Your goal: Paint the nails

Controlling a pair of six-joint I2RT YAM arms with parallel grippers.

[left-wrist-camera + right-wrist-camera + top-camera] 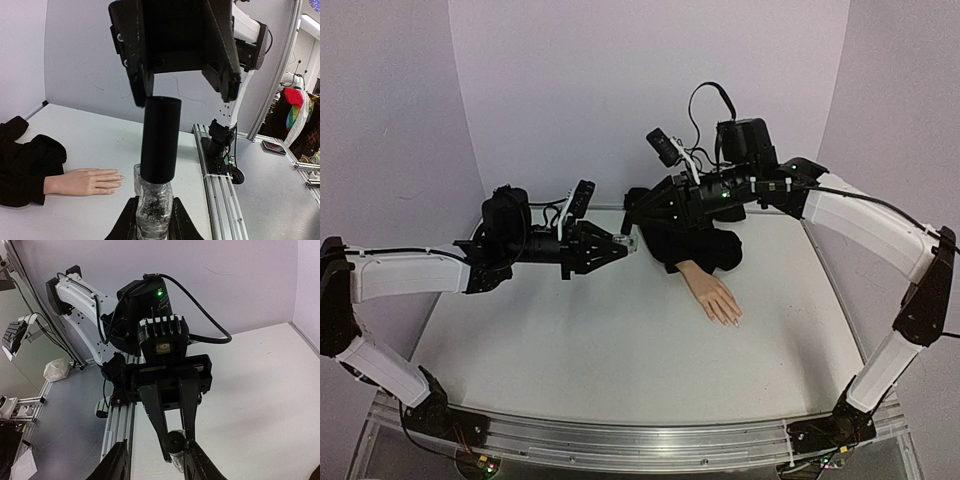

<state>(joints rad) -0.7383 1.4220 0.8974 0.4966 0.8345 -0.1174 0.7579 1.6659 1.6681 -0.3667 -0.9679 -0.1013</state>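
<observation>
My left gripper (pixel 623 246) is shut on a small clear bottle (pixel 154 210) with a tall black cap (pixel 160 140), holding it above the table. My right gripper (pixel 632 213) faces it head-on with jaws open. In the left wrist view its fingers (pixel 142 82) straddle the cap's top without touching. In the right wrist view the cap (pixel 175 441) shows end-on just ahead of my open right gripper (pixel 157 465). The peach mannequin hand (pixel 715 297) lies palm down on the table in a black sleeve (pixel 695 245). Its pale nails (pixel 120 177) point toward the table's front edge.
The white table (pixel 600 340) is backed by lilac walls. An aluminium rail (pixel 620 440) runs along the near edge with both arm bases. The black sleeve fabric bunches up under my right arm.
</observation>
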